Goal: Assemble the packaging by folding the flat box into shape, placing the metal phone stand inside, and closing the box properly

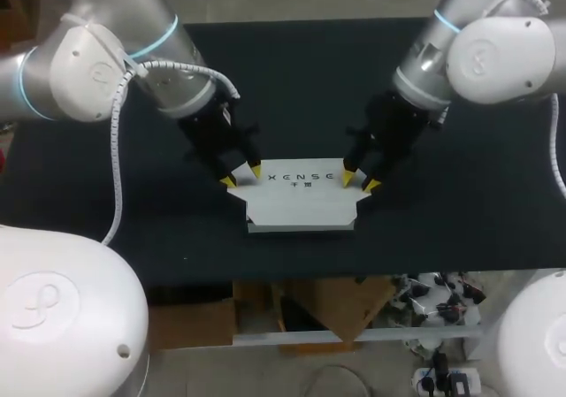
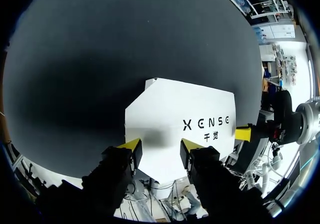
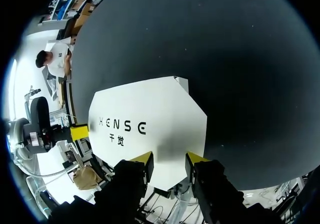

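A flat white box (image 1: 301, 201) with dark lettering lies on the black table near its front edge. My left gripper (image 1: 240, 177) stands over the box's left end, open, its yellow tips down at the cardboard. My right gripper (image 1: 358, 181) stands open over the right end. In the left wrist view the box (image 2: 175, 116) lies ahead of and under my left gripper (image 2: 159, 151), with a yellow tip of the right gripper (image 2: 243, 133) at its other end. In the right wrist view the box (image 3: 150, 114) lies ahead of my right gripper (image 3: 169, 160). No phone stand shows.
The black table (image 1: 301, 79) stretches wide behind the box and to both sides. Its front edge (image 1: 301, 278) runs a short way in front of the box.
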You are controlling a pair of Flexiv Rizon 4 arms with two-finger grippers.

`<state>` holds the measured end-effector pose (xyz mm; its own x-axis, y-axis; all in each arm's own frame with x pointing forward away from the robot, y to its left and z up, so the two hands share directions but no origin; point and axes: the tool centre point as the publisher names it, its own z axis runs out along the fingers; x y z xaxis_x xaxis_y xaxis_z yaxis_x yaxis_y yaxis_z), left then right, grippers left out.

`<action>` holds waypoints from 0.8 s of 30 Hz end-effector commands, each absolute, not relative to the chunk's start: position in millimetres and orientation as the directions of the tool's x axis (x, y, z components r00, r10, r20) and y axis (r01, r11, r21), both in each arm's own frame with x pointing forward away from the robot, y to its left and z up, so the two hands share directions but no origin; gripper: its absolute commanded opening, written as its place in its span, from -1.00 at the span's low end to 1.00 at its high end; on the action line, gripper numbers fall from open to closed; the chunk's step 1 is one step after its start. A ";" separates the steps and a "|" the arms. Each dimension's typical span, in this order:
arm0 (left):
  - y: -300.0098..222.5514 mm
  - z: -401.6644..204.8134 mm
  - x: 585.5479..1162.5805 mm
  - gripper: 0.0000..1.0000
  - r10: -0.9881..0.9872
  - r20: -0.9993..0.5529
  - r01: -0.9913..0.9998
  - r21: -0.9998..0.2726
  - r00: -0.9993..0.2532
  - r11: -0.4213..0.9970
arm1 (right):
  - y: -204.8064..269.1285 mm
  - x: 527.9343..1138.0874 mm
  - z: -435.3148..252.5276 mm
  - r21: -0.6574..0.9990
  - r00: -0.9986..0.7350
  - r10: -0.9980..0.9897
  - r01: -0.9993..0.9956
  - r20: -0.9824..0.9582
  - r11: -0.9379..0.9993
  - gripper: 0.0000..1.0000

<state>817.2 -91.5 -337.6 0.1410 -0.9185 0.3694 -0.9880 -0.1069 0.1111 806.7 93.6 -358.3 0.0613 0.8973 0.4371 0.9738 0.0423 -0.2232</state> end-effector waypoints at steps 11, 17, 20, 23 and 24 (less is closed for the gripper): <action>-95.0 -341.0 809.4 -0.01 -0.924 0.357 -0.990 0.094 0.136 -0.109 | 92.4 798.9 -360.3 -0.200 0.074 0.889 0.980 0.453 0.020 -0.13; -96.8 -342.3 807.4 -0.01 -0.925 0.355 -0.990 0.085 0.138 -0.115 | 91.0 795.8 -361.5 -0.196 0.091 0.893 0.981 0.440 -0.003 -0.12; -97.5 -342.8 807.0 0.00 -0.925 0.353 -0.990 0.084 0.139 -0.117 | 89.8 794.7 -362.6 -0.197 0.098 0.895 0.980 0.436 -0.012 -0.12; -98.1 -343.5 807.0 -0.01 -0.925 0.353 -0.990 0.084 0.139 -0.117 | 89.1 794.0 -362.8 -0.193 0.102 0.894 0.981 0.436 -0.017 -0.12; -98.4 -344.0 807.1 0.00 -0.925 0.353 -0.990 0.084 0.139 -0.117 | 89.0 793.9 -362.9 -0.192 0.102 0.894 0.981 0.436 -0.018 -0.13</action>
